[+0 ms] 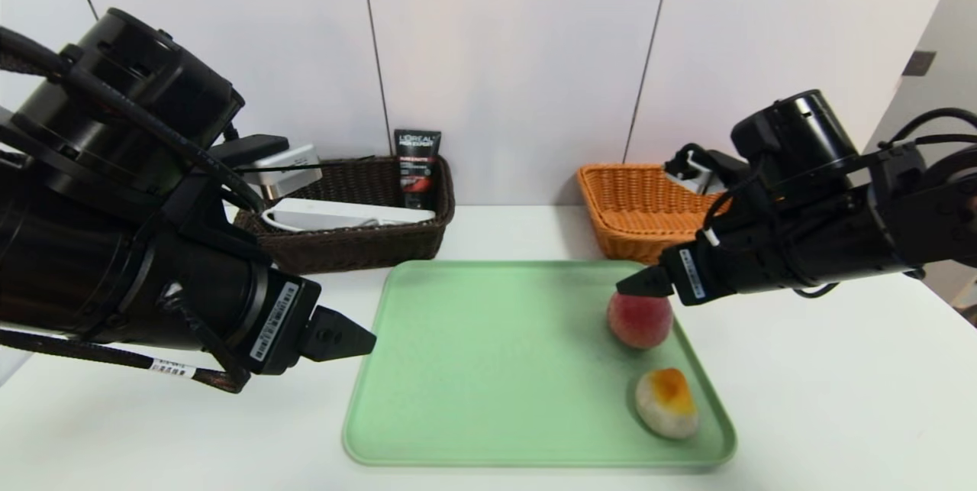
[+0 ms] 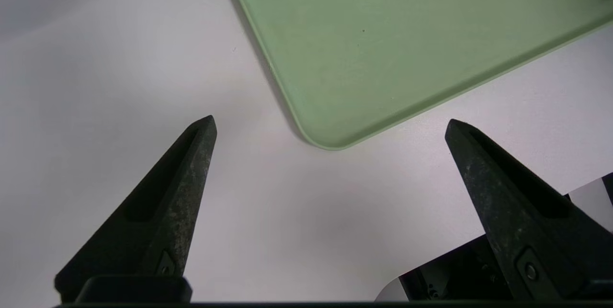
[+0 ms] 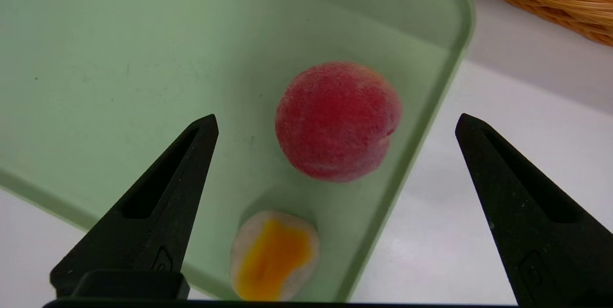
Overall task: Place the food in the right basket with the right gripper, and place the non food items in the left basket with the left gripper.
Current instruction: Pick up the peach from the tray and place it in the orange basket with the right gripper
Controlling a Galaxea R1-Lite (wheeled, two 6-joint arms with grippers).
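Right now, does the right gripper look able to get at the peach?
Probably yes: the right gripper hangs open over the peach, with nothing between them, and the bun-like lump sits apart from it.

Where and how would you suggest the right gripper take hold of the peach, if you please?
I would come straight down over the peach and close on opposite sides at its widest part: it is round, offers no handle, and already lies between the open fingertips of the right gripper.
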